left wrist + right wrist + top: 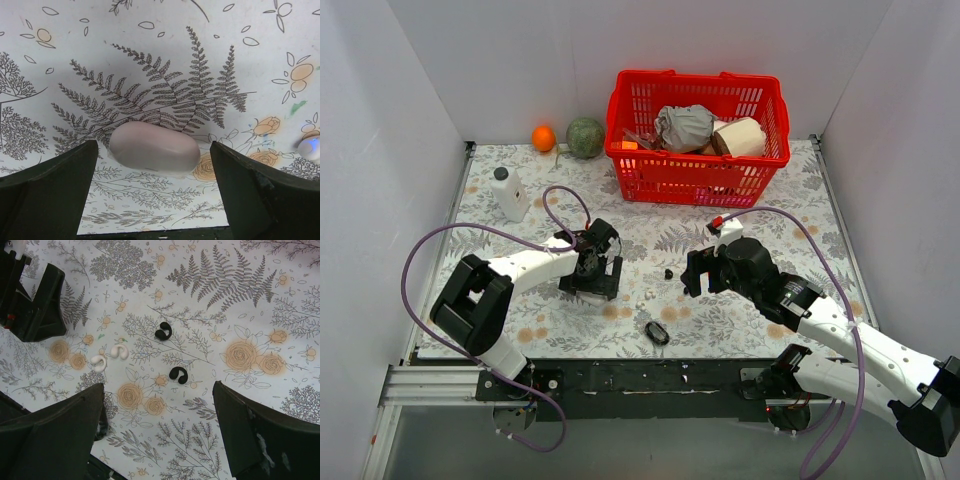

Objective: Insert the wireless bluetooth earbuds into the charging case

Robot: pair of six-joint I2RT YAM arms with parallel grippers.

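The charging case (154, 147), a white pebble with its lid shut, lies on the floral cloth between the fingers of my open left gripper (152, 200), nearer the left one and touching neither. In the top view the left gripper (590, 278) covers part of it. Two tiny black earbuds (163, 331) (178, 374) lie on the cloth ahead of my open, empty right gripper (157, 435). Both earbuds show in the top view, one just left of the right gripper (703, 272), the other partly hidden by it.
Two small white curved pieces (119, 351) (99, 362) lie left of the earbuds. A black oval object (657, 332) lies near the front edge. A white bottle (510, 193), an orange (543, 138), a green ball (585, 137) and a red basket (695, 170) stand at the back.
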